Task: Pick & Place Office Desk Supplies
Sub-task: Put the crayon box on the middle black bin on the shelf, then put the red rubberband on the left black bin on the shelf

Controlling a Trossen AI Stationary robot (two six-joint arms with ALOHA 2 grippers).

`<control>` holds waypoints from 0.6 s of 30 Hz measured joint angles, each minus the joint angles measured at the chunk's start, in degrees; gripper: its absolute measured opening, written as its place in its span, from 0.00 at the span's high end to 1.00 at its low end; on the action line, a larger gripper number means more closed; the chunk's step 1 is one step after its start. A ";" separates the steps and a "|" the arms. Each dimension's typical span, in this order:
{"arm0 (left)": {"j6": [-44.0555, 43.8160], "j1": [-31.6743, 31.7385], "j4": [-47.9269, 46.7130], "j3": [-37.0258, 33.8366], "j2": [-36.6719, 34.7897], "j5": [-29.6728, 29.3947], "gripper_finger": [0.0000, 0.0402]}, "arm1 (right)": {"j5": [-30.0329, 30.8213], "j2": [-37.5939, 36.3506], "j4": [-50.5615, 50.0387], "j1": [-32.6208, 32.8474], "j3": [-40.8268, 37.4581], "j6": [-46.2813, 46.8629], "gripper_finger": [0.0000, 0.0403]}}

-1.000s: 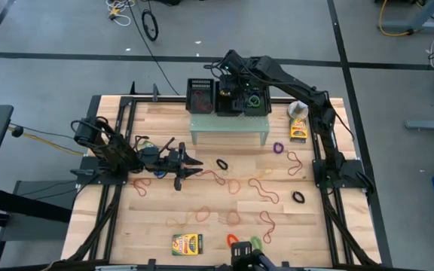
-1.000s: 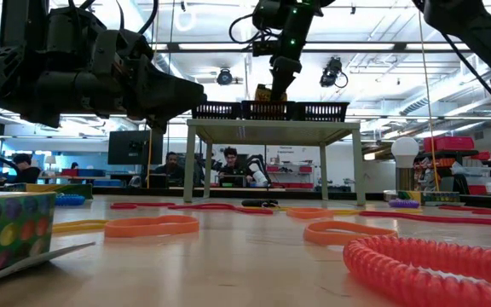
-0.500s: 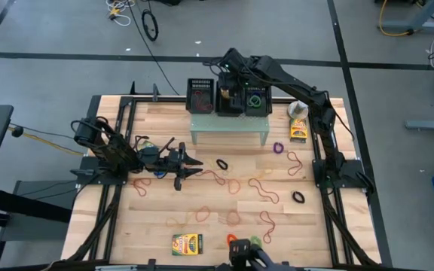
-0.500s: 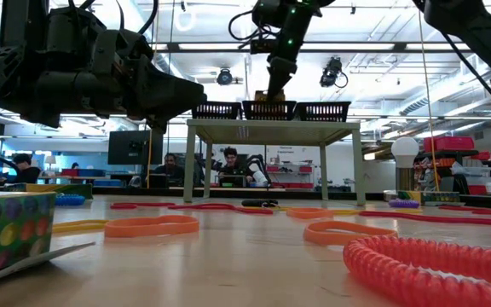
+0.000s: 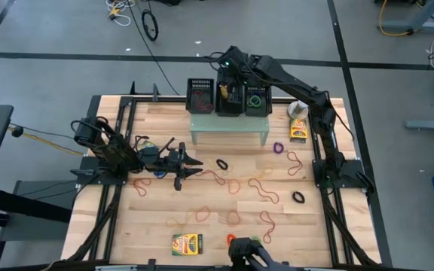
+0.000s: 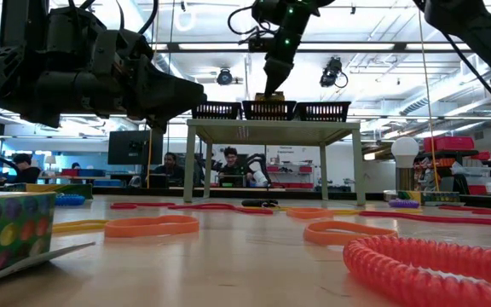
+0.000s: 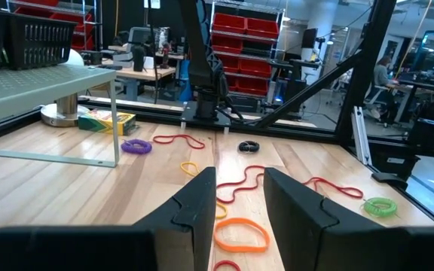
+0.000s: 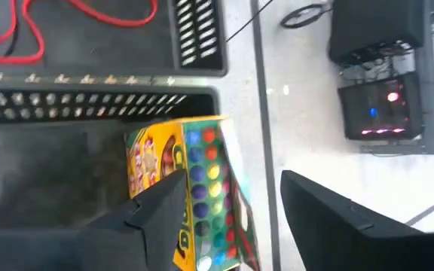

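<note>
My right gripper hangs open over the middle black basket on the pale green stand. A yellow printed box stands in that basket, below and between the fingers, its top above the rim. Red bands lie in the left basket and a green one in the right basket. Rubber bands are strewn over the table. Two more boxes lie flat, one near the near edge, one at the right. My left gripper waits open, low over the table's left.
The white ball-topped object stands right of the stand, beside the box. A purple band and black bands lie among the red ones. The stand's legs leave room beneath it. Black frame rails run along the table's left and right edges.
My right gripper has risen a little over the middle basket and drawn toward the table's far edge. The yellow box stays in the basket, only its top showing above the rim.
</note>
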 joint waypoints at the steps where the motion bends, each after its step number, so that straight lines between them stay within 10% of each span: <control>1: 0.23 -0.01 0.00 0.00 0.00 -0.02 0.70 | 0.07 -0.19 0.38 0.10 0.00 0.02 0.43; 10: 0.89 -0.02 -0.06 0.00 0.00 -0.22 0.70 | 7.32 -5.16 0.06 5.49 0.00 0.64 0.49; 18: 0.10 -0.02 -0.04 0.00 0.00 -1.06 0.71 | 3.47 -9.85 -10.41 12.31 0.09 14.59 0.92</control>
